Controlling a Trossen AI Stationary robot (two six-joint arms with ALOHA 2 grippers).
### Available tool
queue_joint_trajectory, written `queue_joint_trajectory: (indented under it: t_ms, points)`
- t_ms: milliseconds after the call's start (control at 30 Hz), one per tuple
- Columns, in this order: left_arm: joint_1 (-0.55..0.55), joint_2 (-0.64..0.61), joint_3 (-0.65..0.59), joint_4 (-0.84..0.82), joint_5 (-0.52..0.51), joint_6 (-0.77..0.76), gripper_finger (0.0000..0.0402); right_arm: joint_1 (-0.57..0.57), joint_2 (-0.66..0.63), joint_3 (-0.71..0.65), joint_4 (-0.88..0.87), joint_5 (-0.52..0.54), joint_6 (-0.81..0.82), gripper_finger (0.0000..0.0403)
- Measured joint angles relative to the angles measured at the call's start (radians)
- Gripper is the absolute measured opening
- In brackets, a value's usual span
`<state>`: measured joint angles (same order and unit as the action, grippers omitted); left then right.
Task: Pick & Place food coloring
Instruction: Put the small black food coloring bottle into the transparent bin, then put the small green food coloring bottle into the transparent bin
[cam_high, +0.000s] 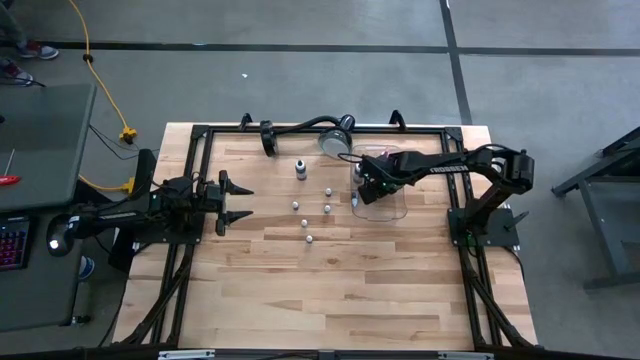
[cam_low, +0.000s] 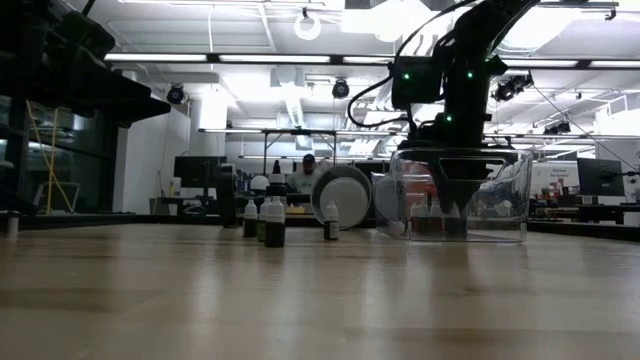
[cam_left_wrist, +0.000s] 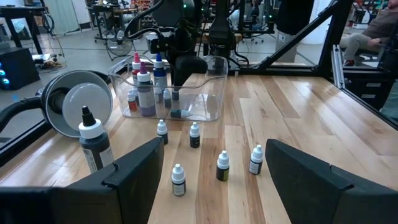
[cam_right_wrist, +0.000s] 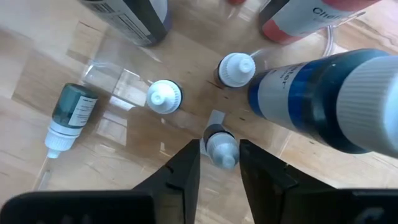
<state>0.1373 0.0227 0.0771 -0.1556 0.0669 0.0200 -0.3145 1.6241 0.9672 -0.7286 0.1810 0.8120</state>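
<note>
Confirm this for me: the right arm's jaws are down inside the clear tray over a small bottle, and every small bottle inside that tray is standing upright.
Not quite. The right gripper is indeed down inside the clear tray, jaws either side of a small white-capped bottle. But not every small bottle there stands upright: one teal bottle lies on its side on the tray floor, as the right wrist view shows.

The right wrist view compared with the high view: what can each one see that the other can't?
Only the right wrist view shows inside the tray: the right gripper with open fingers around an upright small bottle, and a teal bottle lying on its side.

Only the high view shows the left gripper waiting open at the table's left, six loose bottles on the wood, and the lamp.

Both show the clear tray, with the right gripper over it.
</note>
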Motion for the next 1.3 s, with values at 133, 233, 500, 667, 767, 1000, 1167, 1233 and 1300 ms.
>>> queue_joint_trajectory:
  t_ms: [133, 233, 500, 667, 767, 1000, 1167, 1233, 1300]
  points:
    - [0.0, 0.0, 0.0, 0.0, 0.0, 0.0, 0.0278, 0.0, -0.008, 0.0, 0.002, 0.0, -0.005, 0.011]
    - [0.0, 0.0, 0.0, 0.0, 0.0, 0.0, 0.0278, 0.001, -0.032, 0.0, 0.005, 0.002, -0.008, 0.0109]
    - [0.0, 0.0, 0.0, 0.0, 0.0, 0.0, 0.0278, 0.013, -0.128, 0.0, -0.004, 0.009, -0.029, 0.011]
    - [0.0, 0.0, 0.0, 0.0, 0.0, 0.0, 0.0278, 0.031, -0.215, 0.0, -0.016, 0.04, -0.053, 0.011]
    - [0.0, 0.0, 0.0, 0.0, 0.0, 0.0, 0.0278, 0.053, -0.27, 0.0, -0.01, 0.059, -0.068, 0.011]
    - [0.0, 0.0, 0.0, 0.0, 0.0, 0.0, 0.0278, 0.136, -0.395, 0.0, 0.037, 0.11, -0.082, 0.011]
    - [0.0, 0.0, 0.0, 0.0, 0.0, 0.0, 0.0278, 0.198, -0.407, 0.069, 0.072, 0.145, -0.136, 0.011]
    - [0.0, 0.0, 0.0, 0.0, 0.0, 0.0, 0.0278, 0.215, -0.392, 0.128, 0.067, 0.163, -0.169, 0.011]
    - [0.0, 0.0, 0.0, 0.0, 0.0, 0.0, 0.0278, 0.23, -0.371, 0.194, 0.05, 0.178, -0.212, 0.011]
